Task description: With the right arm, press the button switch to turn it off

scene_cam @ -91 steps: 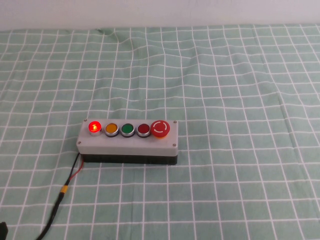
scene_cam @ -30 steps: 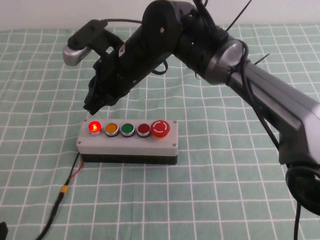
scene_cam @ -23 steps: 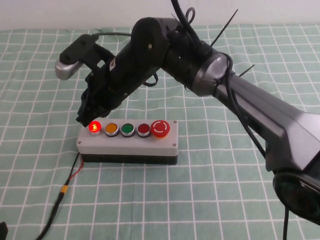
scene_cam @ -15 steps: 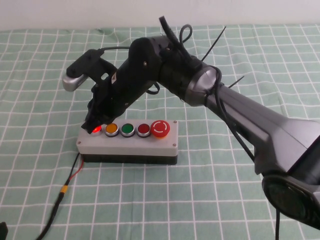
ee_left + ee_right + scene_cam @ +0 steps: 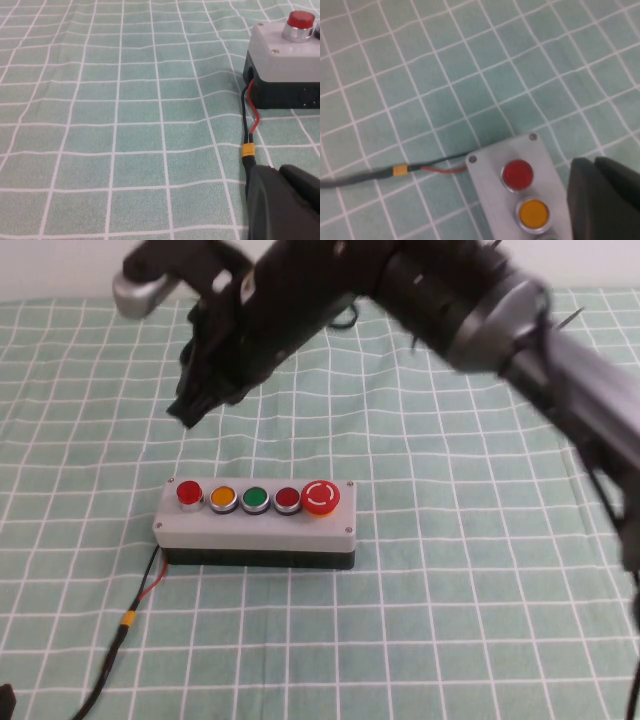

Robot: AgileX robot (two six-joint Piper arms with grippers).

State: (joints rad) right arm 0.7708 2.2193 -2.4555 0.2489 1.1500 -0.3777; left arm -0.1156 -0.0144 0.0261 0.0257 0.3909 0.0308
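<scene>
The button switch (image 5: 189, 493) is the small raised red button at the left end of the grey five-button box (image 5: 255, 528); it is not glowing. It also shows in the right wrist view (image 5: 518, 174) and the left wrist view (image 5: 302, 19). My right gripper (image 5: 186, 410) is shut and empty, raised clear above and behind the button; in its wrist view the gripper (image 5: 592, 162) hangs over the box (image 5: 487, 187). My left gripper (image 5: 277, 170) is shut and low near the table's front left, by the box's cable.
Orange (image 5: 222, 497), green (image 5: 255, 499) and dark red (image 5: 287, 499) buttons and a big red mushroom button (image 5: 320, 497) sit along the box. A black-and-red cable (image 5: 130, 625) runs from its left end to the front edge. A green checked cloth (image 5: 480, 590) covers the table.
My right gripper came down onto the glowing red button, then rose up and back off it. The button's light has gone out.
</scene>
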